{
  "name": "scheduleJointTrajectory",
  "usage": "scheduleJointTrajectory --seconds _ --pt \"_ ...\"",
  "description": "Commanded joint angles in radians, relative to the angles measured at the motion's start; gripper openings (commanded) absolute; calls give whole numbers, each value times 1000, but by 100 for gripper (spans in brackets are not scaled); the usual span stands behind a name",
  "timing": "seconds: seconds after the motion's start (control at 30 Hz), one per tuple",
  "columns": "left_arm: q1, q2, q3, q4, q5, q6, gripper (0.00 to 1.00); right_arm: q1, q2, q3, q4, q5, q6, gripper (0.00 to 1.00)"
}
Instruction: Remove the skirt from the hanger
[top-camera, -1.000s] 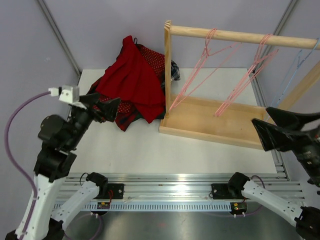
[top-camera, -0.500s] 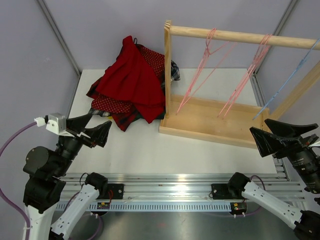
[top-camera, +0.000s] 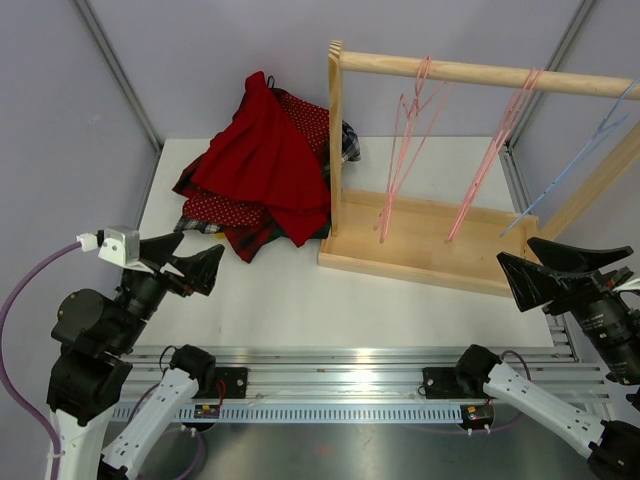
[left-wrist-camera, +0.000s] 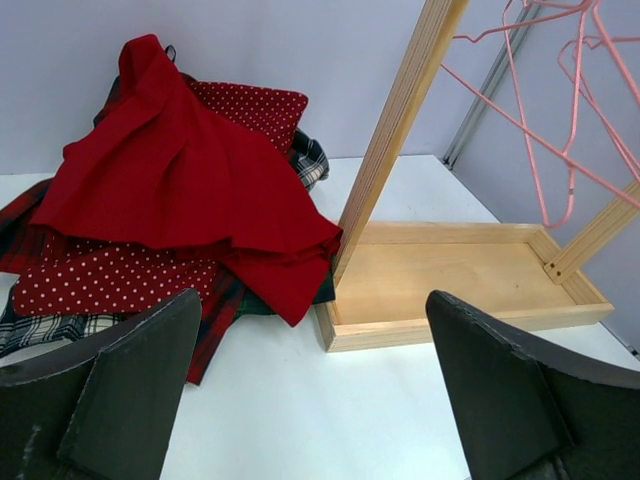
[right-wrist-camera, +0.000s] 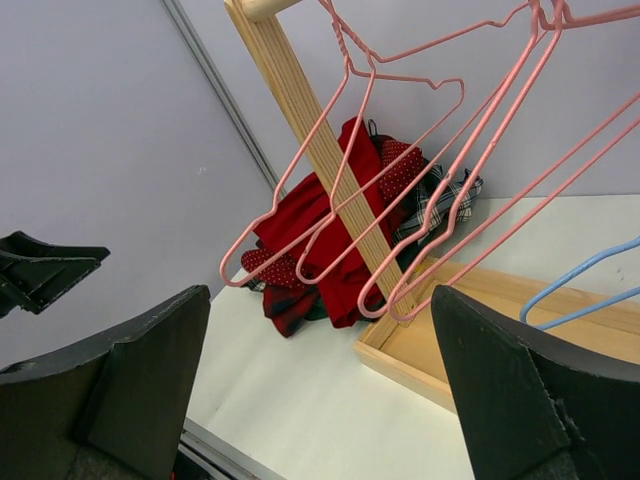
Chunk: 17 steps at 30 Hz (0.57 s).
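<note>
Skirt (top-camera: 265, 160), red, tops a heap (top-camera: 215, 210) of perhaps three garments beside the rack (top-camera: 430, 245); my left gripper (top-camera: 203, 246) and right gripper (top-camera: 515, 250) gape wide, empty.

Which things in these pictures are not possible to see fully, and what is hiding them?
- Top view: the lower garments lie under the red skirt, so their number is unclear.
- Right wrist view: the blue hanger is cut off by the right edge.
- Left wrist view: the pink hangers lose their hooks at the top edge.
- Right wrist view: the rack's post hides part of the clothes.
</note>
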Motion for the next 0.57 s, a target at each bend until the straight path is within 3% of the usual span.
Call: scheduleJointTrajectory --seconds 0.0,0.53 --pt "-4 24 20 -8 -13 25 99 2 23 -7 0 13 -5 99" --pt "-4 119 77 1 -11 8 99 3 16 -8 0 -39 -30 99"
